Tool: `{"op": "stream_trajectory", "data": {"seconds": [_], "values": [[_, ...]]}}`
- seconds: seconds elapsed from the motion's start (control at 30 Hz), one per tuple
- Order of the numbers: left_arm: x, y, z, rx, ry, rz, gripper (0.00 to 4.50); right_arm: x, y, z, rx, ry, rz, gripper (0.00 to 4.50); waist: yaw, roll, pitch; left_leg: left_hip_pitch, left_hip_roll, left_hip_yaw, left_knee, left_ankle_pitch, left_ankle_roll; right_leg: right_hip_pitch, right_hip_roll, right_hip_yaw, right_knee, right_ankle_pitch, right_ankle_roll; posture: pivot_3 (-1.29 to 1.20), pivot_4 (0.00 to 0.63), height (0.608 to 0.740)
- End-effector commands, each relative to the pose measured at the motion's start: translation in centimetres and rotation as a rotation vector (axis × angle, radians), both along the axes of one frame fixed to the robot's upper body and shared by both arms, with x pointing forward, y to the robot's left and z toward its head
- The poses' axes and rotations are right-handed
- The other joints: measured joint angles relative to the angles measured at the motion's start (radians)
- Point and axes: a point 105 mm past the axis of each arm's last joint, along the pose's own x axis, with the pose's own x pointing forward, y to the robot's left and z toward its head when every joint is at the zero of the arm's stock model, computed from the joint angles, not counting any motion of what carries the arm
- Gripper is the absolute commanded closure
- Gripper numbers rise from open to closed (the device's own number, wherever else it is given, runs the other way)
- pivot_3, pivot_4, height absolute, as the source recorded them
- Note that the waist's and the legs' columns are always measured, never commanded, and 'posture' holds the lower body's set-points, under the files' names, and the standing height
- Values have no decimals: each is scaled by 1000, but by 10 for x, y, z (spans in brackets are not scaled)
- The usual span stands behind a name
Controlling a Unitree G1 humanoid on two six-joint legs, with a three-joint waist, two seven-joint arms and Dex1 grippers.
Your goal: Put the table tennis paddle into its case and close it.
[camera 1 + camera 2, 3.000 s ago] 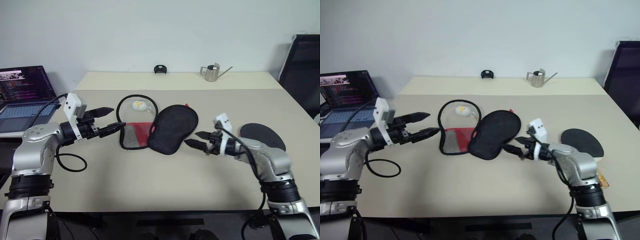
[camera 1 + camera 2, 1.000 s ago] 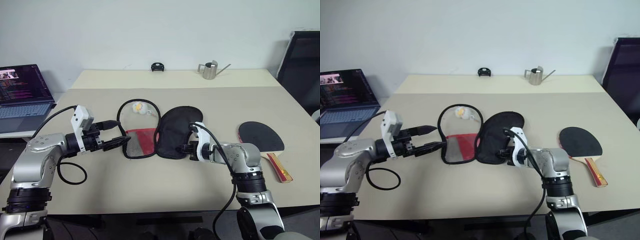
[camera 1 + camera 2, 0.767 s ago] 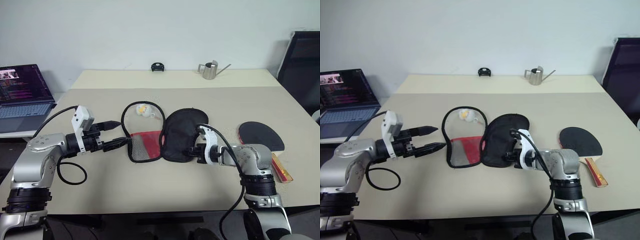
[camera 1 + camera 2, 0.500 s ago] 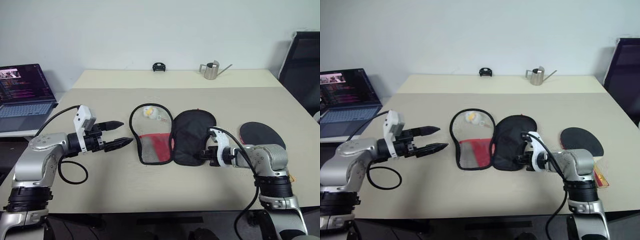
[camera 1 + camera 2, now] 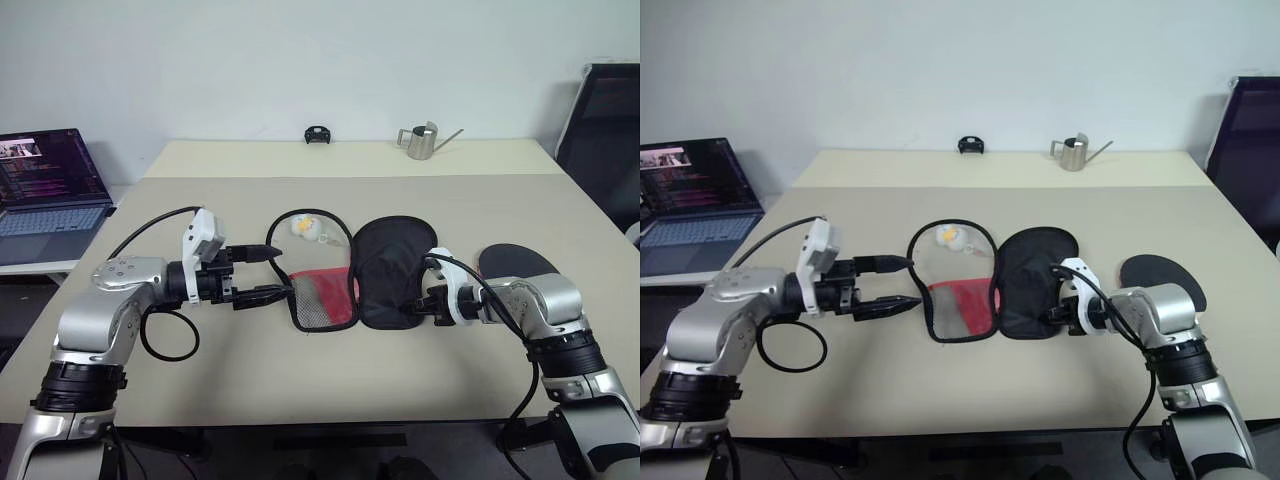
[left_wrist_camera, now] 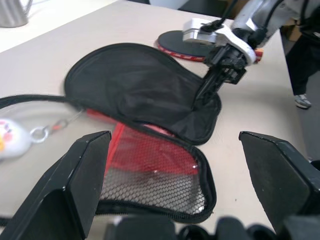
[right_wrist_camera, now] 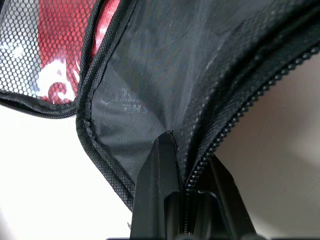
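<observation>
The case [image 5: 393, 270] lies unzipped and spread flat mid-table: a black half on the right and a mesh-and-red half [image 5: 322, 298] on the left. My right gripper [image 5: 422, 305] is shut on the black half's zipper edge [image 7: 210, 145] near its narrow end. My left gripper [image 5: 283, 269] points right at the mesh half's left rim, open, with nothing between its fingers. The table tennis paddle [image 5: 520, 262] lies black face up at the right, beyond my right forearm, and also shows in the left wrist view [image 6: 182, 42].
A white ball keychain [image 5: 305, 226] rests in the case's clear window. A laptop [image 5: 50, 190] sits off the table's left edge. A metal watering can [image 5: 422, 142] and a small black object [image 5: 319, 134] stand at the far edge. A black chair [image 5: 605, 130] is at the right.
My right gripper has dragged the case to the right, closer to the paddle. My left gripper has followed to the right, up to the mesh half's rim, still open.
</observation>
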Motion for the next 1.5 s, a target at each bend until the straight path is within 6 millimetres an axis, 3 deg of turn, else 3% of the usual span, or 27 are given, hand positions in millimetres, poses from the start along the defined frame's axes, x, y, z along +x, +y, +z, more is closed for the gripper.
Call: {"op": "stream_trajectory", "data": {"seconds": [0.03, 0.63, 0.97, 1.07, 1.2, 1.37, 1.5], "values": [[-4, -10, 13, -9, -45, -46, 0, 15, -13, 12, -58, -63, -13, 4470, 0, 0, 0, 0, 0, 0, 0, 0, 0, 0, 0, 0, 0, 0, 0, 0, 150, 740], [-2, -19, 13, -12, -43, -63, 0, 37, -43, 25, -179, -110, 13, 4470, 2, 0, 0, 0, 0, 0, 1, 0, 0, 0, 0, 0, 0, 0, 0, 0, 150, 740], [-1, -20, 11, -15, -37, -64, 0, 45, -50, 27, -223, -149, 20, 4470, 2, 0, 0, 0, 0, 0, 1, 0, 0, 0, 0, 0, 0, 0, 0, 0, 150, 740], [-2, -21, 10, -15, -35, -66, 0, 49, -54, 29, -248, -174, 18, 3806, 2, 0, 0, 0, 0, 0, 1, 0, 0, 0, 0, 0, 0, 0, 0, 0, 150, 740], [-2, -21, 10, -16, -33, -67, 0, 55, -60, 31, -276, -203, -2, 2526, 2, 0, 0, 0, 0, 0, 1, 0, 0, 0, 0, 0, 0, 0, 0, 0, 150, 740], [-3, -21, 10, -17, -32, -70, 0, 62, -72, 43, -271, -241, -50, 2526, 2, 0, 0, 0, 0, 0, 1, 0, 0, 0, 0, 0, 0, 0, 0, 0, 150, 740], [-2, -23, 9, -20, -29, -77, 0, 68, -93, 55, -276, -277, -118, 2526, 2, 0, 0, 0, 0, 0, 1, 0, 0, 0, 0, 0, 0, 0, 0, 0, 150, 740]]}}
